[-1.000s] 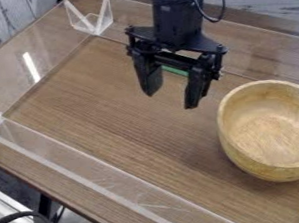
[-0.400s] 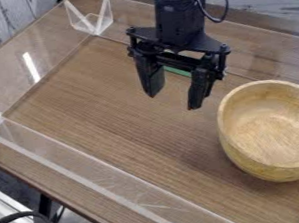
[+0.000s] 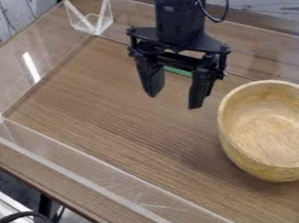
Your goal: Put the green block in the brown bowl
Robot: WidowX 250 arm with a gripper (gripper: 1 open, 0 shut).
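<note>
My black gripper [image 3: 174, 97] hangs over the middle of the wooden table, its two fingers spread wide apart and pointing down, so it is open. A sliver of the green block [image 3: 173, 69] shows in the gap between the fingers, high up near the palm; most of it is hidden, and I cannot tell whether it lies on the table behind the gripper or touches it. The brown bowl [image 3: 230, 125], a large light wooden one with nothing in it, stands at the right, just right of and below the gripper's right finger.
A low clear acrylic wall [image 3: 63, 158] runs along the table's front and left edges. A folded clear plastic piece [image 3: 91, 17] stands at the back left. Bare wood-grain tabletop [image 3: 97, 104] stretches left of and in front of the gripper.
</note>
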